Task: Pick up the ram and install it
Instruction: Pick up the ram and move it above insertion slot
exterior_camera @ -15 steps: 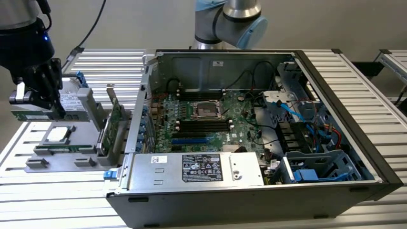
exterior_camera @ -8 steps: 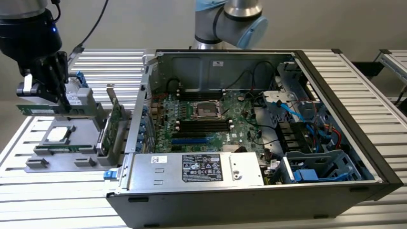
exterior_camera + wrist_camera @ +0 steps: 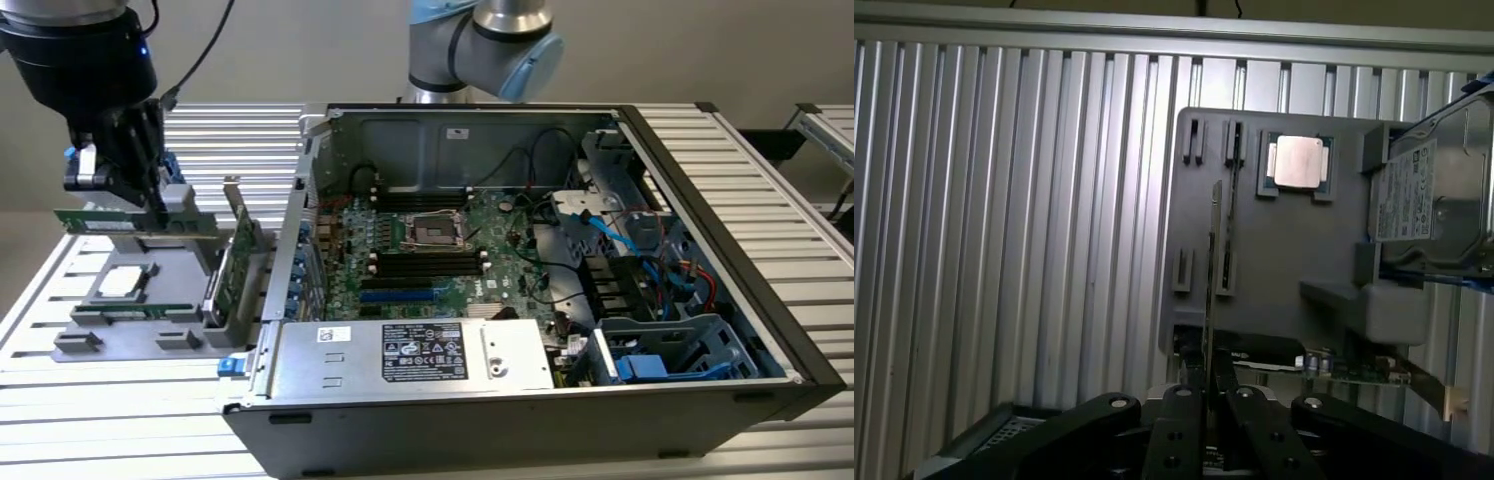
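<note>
We see the ram [image 3: 87, 220] at the exterior view's upper left, pinched level in the narrow jaws of the gripper [image 3: 150, 205] over the tray [image 3: 80, 345], so we judge pick-up in hand, install needing square alignment with a motherboard slot [image 3: 424, 262].

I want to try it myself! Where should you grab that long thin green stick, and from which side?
Probably the middle of its long upper edge, coming straight down from above. The ram stands on edge, thin and flat, so two fingers can pinch its broad faces. The gripper is shut on it that way, which should keep it level.
</note>
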Robot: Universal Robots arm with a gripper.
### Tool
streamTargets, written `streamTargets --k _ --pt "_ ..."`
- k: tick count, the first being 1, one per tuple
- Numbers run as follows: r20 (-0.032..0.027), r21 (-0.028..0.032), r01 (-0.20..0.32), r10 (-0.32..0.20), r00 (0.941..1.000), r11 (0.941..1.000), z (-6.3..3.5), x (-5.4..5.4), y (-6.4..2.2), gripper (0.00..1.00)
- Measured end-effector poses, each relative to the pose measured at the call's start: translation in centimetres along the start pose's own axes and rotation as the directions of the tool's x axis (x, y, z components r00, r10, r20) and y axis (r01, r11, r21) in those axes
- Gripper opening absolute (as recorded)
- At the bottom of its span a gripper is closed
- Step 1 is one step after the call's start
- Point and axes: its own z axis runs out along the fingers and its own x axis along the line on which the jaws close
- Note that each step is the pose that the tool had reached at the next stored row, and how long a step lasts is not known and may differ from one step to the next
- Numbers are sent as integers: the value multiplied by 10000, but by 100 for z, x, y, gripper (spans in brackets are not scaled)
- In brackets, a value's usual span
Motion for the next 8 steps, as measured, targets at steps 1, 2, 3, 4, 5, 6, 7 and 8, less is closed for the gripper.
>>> streamTargets --k 1,2,3,4,5,6,7,8 --pt "0 -13 1 -1 10000 10000 -8 -1 -28 13" --pt "0 -25 2 -2 10000 10000 -16 -2 -55 13" --pt "3 -36 2 -2 10000 10000 -23 -3 -84 13" --pt "3 -49 3 -3 10000 10000 -32 -4 -113 13" --pt "4 -60 4 -4 10000 10000 -40 -5 -143 13" --pt "4 -70 4 -4 10000 10000 -50 -6 -172 13" --pt "4 -76 5 -5 10000 10000 -60 -8 -199 13" --pt "4 -82 5 -5 10000 10000 -71 -10 -228 13"
